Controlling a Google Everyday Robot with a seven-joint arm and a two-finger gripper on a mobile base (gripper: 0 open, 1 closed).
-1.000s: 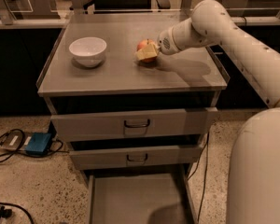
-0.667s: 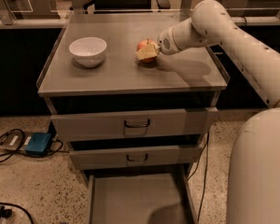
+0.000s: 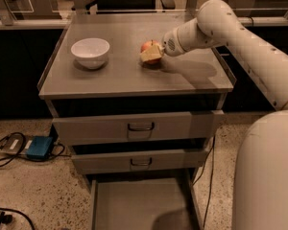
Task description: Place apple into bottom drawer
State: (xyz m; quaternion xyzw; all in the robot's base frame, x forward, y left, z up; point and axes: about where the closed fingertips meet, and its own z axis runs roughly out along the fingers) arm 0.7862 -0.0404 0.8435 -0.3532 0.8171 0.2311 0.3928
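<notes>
Small round red-orange apple (image 3: 147, 45) on grey tabletop (image 3: 115, 75), right of white ceramic bowl (image 3: 90, 51). Pincer (image 3: 151, 55) is at it, grip unclear. Grey metal bottom drawer (image 3: 139, 205) is open, nothing placed.

White segmented arm (image 3: 249, 42) enters from right edge, climbs up-left across upper right of frame. Rounded elbow near top; forearm angles down-left. Wrist tapers to pale two-finger tool (image 3: 151, 54) at upper centre, pointing left, held low. Curved white base shell (image 3: 269, 176) fills lower right.
</notes>
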